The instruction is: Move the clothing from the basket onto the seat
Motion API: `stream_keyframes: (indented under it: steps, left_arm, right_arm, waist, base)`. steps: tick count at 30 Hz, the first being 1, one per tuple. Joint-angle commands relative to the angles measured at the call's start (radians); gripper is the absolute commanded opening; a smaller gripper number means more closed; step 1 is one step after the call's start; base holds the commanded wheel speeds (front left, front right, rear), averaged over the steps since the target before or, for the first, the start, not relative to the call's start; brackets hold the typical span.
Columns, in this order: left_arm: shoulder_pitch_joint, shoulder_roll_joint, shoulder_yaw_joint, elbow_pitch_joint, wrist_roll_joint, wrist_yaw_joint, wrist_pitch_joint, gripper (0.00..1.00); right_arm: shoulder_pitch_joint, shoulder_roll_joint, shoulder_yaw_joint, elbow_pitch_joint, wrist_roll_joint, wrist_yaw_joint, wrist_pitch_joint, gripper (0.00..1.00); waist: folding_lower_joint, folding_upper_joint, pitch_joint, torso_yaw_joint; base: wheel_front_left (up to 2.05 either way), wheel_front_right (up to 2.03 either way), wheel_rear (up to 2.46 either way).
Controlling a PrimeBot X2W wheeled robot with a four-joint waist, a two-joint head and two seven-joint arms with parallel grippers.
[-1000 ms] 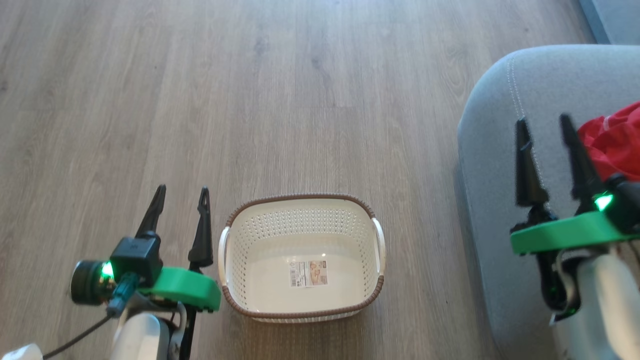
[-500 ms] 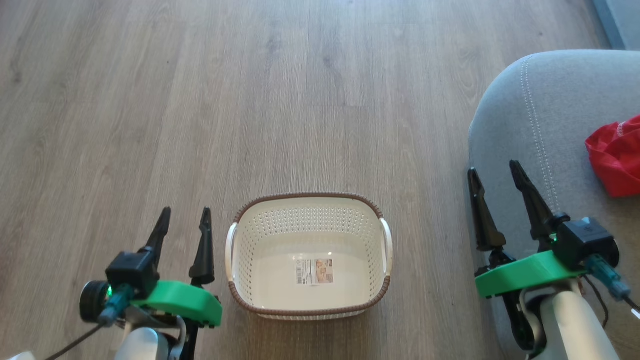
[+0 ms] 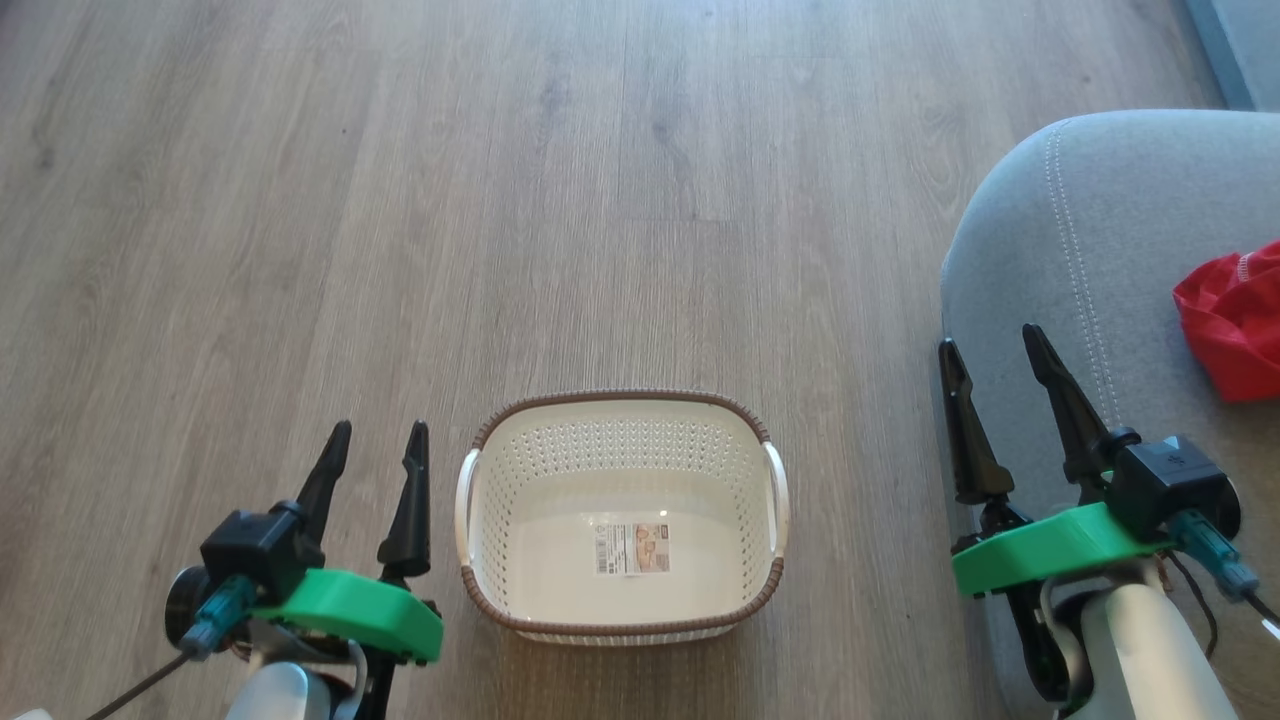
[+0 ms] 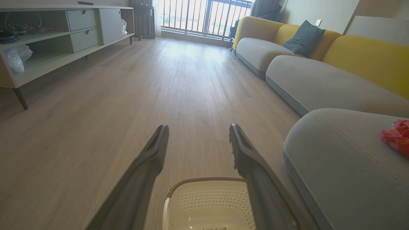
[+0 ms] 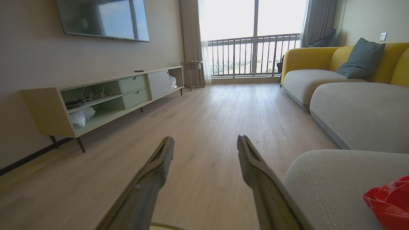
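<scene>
Lying crumpled on the large grey fabric-upholstered seat (image 3: 1100,250), well in from its stitched left edge, the bright red soft-fabric clothing (image 3: 1235,325) is out of the small cream-white perforated plastic basket (image 3: 620,397). That basket stands on the pale wood-plank floor (image 3: 500,200) between the two arms, apart from the seat's edge. Its inside shows nothing but a bare bottom and a paper label (image 3: 632,549).

What has changed is the right gripper (image 3: 990,340). A second ago it stood over the seat with its long dark fingers just beside the red fabric. Now it has drawn back toward the robot and hangs at the seat's left edge, well apart from the clothing. Its jaws are spread and empty, as they were then. The left gripper (image 3: 381,427) has barely shifted; it sits just beside the basket's left handle, jaws likewise apart with nothing between them. The head view itself has drifted a little, which accounts for the basket's slight change of place.

My reading is that nothing has just been dropped off and the arm is standing still. With the basket empty, the task looks unfinished. The red fabric runs off the picture's right edge, so how much lies there I cannot tell.
</scene>
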Motion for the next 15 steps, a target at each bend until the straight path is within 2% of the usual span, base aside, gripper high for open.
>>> stream_keyframes:
  steps: [1,15]
  left_arm:
    - [-0.023,0.004,0.04,-0.03,-0.008,-0.003,-0.01,1.0]
    - [-0.02,0.004,0.048,-0.01,-0.047,-0.013,-0.01,1.0]
  right_arm:
    - [-0.011,0.008,0.02,-0.031,-0.004,0.0,-0.003,1.0]
    - [-0.01,0.01,0.02,-0.019,-0.004,0.0,-0.003,1.0]
  waist:
    - [0.0001,0.0,-0.001,0.001]
    - [0.0001,0.0,-0.007,0.001]
  base:
    - [0.0,0.0,0.0]
    - [0.0,0.0,0.0]
